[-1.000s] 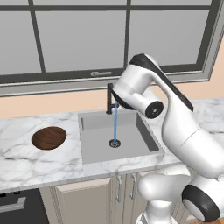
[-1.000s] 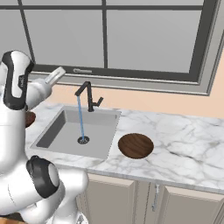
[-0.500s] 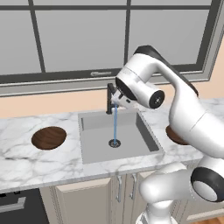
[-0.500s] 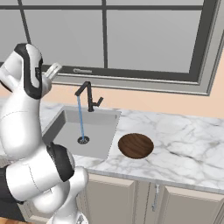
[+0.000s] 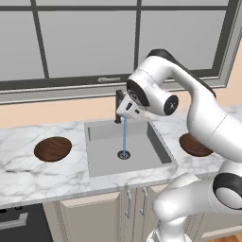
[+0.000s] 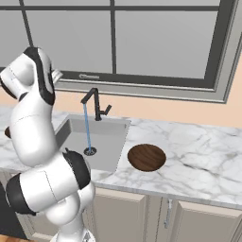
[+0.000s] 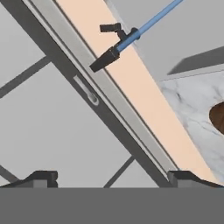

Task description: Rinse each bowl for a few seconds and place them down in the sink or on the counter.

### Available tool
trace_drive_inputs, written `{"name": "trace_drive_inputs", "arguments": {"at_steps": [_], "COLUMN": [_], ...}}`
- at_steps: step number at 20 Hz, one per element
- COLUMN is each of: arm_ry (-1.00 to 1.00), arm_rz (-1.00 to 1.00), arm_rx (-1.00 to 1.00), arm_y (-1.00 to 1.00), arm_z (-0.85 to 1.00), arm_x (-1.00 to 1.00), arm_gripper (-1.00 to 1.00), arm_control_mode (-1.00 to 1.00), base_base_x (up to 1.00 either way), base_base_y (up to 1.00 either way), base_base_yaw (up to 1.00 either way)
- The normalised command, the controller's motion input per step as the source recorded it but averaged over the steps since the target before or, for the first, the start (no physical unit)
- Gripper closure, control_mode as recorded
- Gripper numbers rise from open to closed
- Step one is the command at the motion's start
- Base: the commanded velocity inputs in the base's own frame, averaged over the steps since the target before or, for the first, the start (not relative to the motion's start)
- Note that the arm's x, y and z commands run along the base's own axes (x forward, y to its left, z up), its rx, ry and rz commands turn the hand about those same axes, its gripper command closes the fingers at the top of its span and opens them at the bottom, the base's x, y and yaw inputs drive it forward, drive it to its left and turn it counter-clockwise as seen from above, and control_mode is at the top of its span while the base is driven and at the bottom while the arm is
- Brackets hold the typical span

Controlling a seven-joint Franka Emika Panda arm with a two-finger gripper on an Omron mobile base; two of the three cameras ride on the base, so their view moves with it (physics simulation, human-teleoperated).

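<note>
You've got two wooden bowls on the desk: one bowl left of the sink and one bowl right of it. One sink, one black faucet with one stream of water running, one drain, and one big window behind it all.

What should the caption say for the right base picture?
Water runs from the black faucet into the sink; a wooden bowl waits on the counter.
</note>
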Motion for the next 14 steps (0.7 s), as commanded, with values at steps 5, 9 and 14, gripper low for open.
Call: {"name": "trace_drive_inputs", "arguments": {"at_steps": [5, 9, 14], "arm_ry": [0.31, 0.28, 0.10], "arm_rz": [0.06, 0.00, 0.15], "arm_rx": [-0.19, -0.20, -0.29], "arm_y": [0.01, 0.16, 0.52], "arm_z": [0.40, 0.49, 0.65], "arm_x": [-0.24, -0.21, -0.16], "arm_gripper": [-1.00, -1.00, -1.00], "arm_control_mode": [-1.00, -1.00, -1.00], "base_base_x": [0.00, 0.00, 0.00], "base_base_y": [0.00, 0.00, 0.00], "base_base_yaw": [0.00, 0.00, 0.00]}}
